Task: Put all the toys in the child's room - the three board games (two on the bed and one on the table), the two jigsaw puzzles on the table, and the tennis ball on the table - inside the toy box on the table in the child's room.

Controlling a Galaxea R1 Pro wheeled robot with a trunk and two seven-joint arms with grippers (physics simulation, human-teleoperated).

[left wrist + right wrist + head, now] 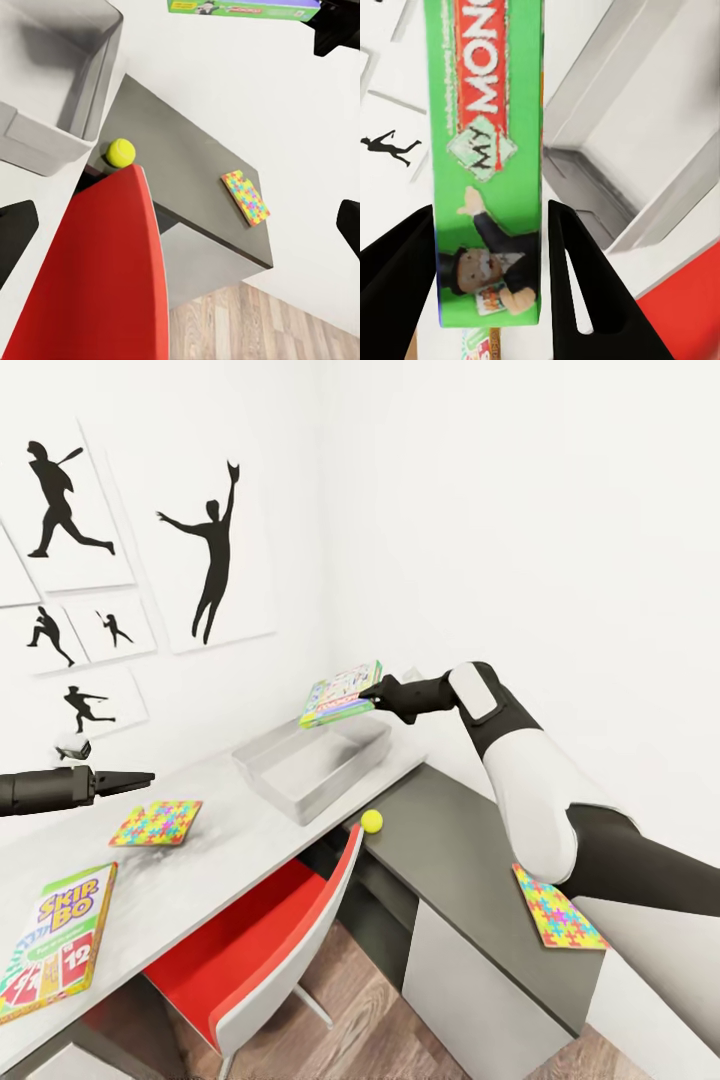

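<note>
**Green-edged game held above the tray**

The green-edged board game (342, 695) sits clamped between the right gripper's (372, 694) fingers (585, 292), roughly level — directly above the far end of the light grey toy box (312, 770), not touching it. The tennis ball (372, 821) rests on the dark cabinet section just past the tray's near corner. One jigsaw puzzle (156, 824) lies flat on the pale table (200, 880) below the left gripper's (140, 777) fingertips — the other jigsaw puzzle (558, 908) lies on the dark section. The SKIP-BO box (58, 940) lies flat near the table edge.

Glossy printed card board game (342, 695); matt grey toy box (300, 785); wood-plank floor (370, 1015); smooth red chair (255, 940).
</note>
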